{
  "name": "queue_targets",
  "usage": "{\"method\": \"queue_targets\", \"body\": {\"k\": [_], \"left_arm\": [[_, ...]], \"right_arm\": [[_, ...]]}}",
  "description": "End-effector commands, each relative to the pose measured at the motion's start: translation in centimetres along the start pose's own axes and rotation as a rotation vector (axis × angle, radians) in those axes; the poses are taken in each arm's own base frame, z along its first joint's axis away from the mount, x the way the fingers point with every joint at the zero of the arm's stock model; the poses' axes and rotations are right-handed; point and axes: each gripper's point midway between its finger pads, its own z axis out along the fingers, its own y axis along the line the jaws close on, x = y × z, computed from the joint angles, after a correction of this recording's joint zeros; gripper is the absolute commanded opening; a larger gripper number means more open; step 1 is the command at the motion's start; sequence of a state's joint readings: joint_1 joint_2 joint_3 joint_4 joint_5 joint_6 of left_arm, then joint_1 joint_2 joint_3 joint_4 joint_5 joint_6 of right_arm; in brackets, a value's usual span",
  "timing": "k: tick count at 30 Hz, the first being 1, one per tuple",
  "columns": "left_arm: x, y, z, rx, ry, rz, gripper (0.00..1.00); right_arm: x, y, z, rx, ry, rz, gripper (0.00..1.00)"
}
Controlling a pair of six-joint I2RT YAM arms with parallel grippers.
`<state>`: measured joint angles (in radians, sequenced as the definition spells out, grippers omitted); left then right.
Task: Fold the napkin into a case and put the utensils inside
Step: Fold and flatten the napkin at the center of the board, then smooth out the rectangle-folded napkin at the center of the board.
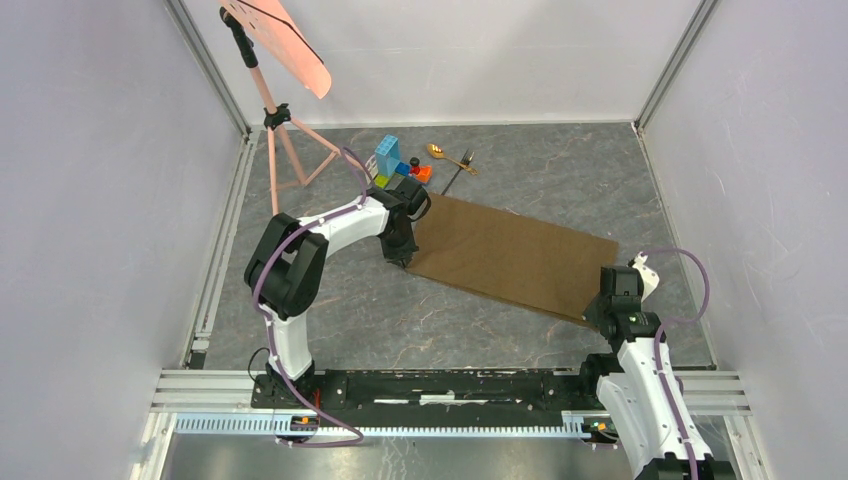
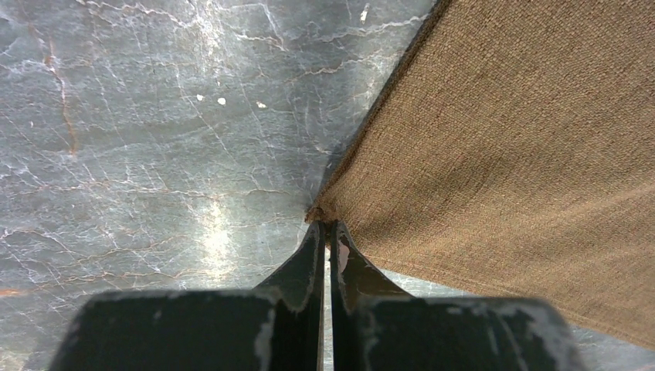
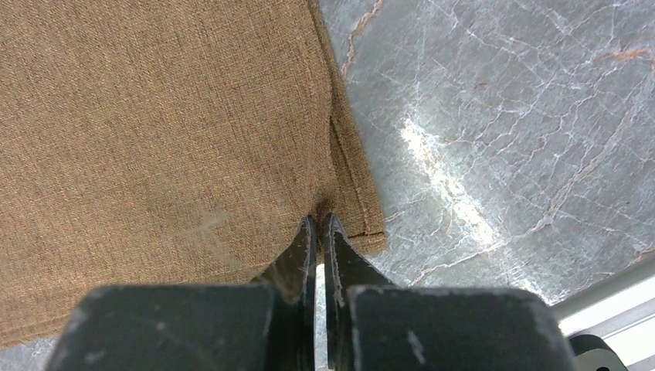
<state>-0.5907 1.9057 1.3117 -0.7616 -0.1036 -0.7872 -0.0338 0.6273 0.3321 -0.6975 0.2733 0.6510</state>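
Top external view has the brown napkin (image 1: pixel 510 255) lying flat mid-table, with the gold spoon (image 1: pixel 440 153) and dark fork (image 1: pixel 458 172) beyond its far edge, beside the toy blocks (image 1: pixel 395 165). It's woven cloth, light and floppy I'd judge, so it will sag unless carried by two corners. The left gripper (image 2: pixel 326 229) is pinched tight on one near corner. The right gripper (image 3: pixel 320 224) is closed on cloth just inside the other.
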Motion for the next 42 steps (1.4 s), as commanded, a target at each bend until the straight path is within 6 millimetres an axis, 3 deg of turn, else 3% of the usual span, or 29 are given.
{"method": "queue_targets", "body": {"k": [1, 8, 14, 17, 20, 23, 26, 30, 34, 36, 39, 42], "left_arm": [[-0.4, 0.8, 0.1, -0.042, -0.016, 0.023, 0.02], [-0.1, 1.0, 0.4, -0.050, -0.008, 0.015, 0.02], [0.0, 1.1, 0.5, -0.050, -0.003, 0.015, 0.02], [0.0, 1.0, 0.3, -0.049, -0.006, 0.017, 0.04], [-0.1, 0.9, -0.2, -0.036, -0.016, 0.022, 0.14], [0.1, 0.7, -1.7, -0.004, -0.007, 0.044, 0.39], [0.4, 1.1, -4.0, 0.024, -0.027, 0.082, 0.65], [-0.4, -1.1, -7.2, 0.188, -0.097, 0.136, 0.78], [-0.6, -7.0, -8.7, 0.487, -0.086, 0.167, 0.84], [-1.2, -9.1, -8.0, 0.547, -0.074, 0.154, 0.85], [-2.1, -10.7, -6.0, 0.546, -0.059, 0.143, 0.84], [-2.4, -10.6, -3.7, 0.502, -0.059, 0.133, 0.84]], "right_arm": [[-0.2, -0.4, -0.2, 0.024, -0.006, 0.015, 0.00], [1.3, -1.4, 0.2, 0.062, 0.031, 0.032, 0.00], [1.4, -1.8, 1.0, 0.086, 0.009, 0.037, 0.00], [1.0, -1.6, 1.0, 0.076, 0.000, 0.033, 0.11], [-0.3, -1.0, 0.4, 0.055, -0.038, 0.028, 0.18], [-2.2, -0.2, -1.4, 0.025, -0.065, 0.017, 0.33], [-5.1, 1.0, -3.8, -0.040, -0.134, -0.026, 0.59], [-7.9, 5.5, -5.0, -0.265, -0.222, -0.152, 0.82], [-8.7, 11.9, -4.2, -0.559, -0.254, -0.231, 0.84], [-8.3, 14.3, -3.4, -0.668, -0.221, -0.254, 0.84], [-6.6, 15.8, -1.3, -0.725, -0.123, -0.276, 0.81], [-4.8, 14.4, 1.5, -0.633, -0.044, -0.281, 0.79]]}}
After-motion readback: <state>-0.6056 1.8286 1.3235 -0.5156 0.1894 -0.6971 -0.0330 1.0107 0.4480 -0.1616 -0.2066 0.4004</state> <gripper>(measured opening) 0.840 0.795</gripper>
